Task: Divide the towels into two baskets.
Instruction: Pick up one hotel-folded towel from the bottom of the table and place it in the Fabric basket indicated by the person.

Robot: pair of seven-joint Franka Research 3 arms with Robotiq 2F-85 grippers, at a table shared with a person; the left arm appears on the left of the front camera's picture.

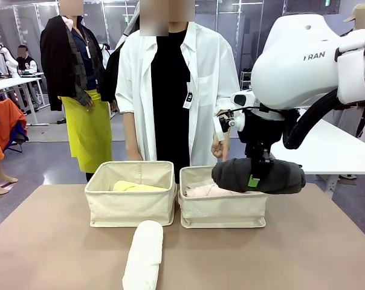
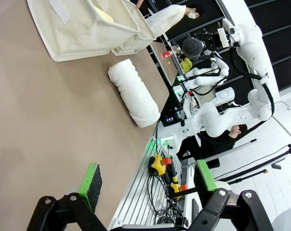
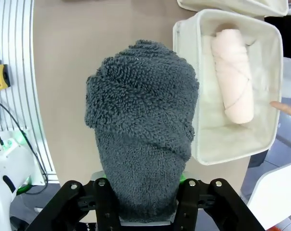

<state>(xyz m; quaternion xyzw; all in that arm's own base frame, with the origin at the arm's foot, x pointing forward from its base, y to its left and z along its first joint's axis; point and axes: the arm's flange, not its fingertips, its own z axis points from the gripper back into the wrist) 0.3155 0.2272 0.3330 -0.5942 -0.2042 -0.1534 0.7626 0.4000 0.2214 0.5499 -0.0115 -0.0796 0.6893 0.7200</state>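
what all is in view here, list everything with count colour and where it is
left basket: 1, cream, mid-table
right basket: 1, cream, right beside the left one
yellow towel: 1, yellow, inside left basket
pink towel: 1, pale pink, inside right basket
white towel: 1, white, on the table in front of the baskets
dark grey towel: 1, dark grey, held in the air by the right basket
table: 1, tan
people: at least 4, one in white shirt over black, standing behind the baskets
left gripper: 1, black with green pads, open over bare table
right gripper: 1, black with green pads, shut on dark grey towel
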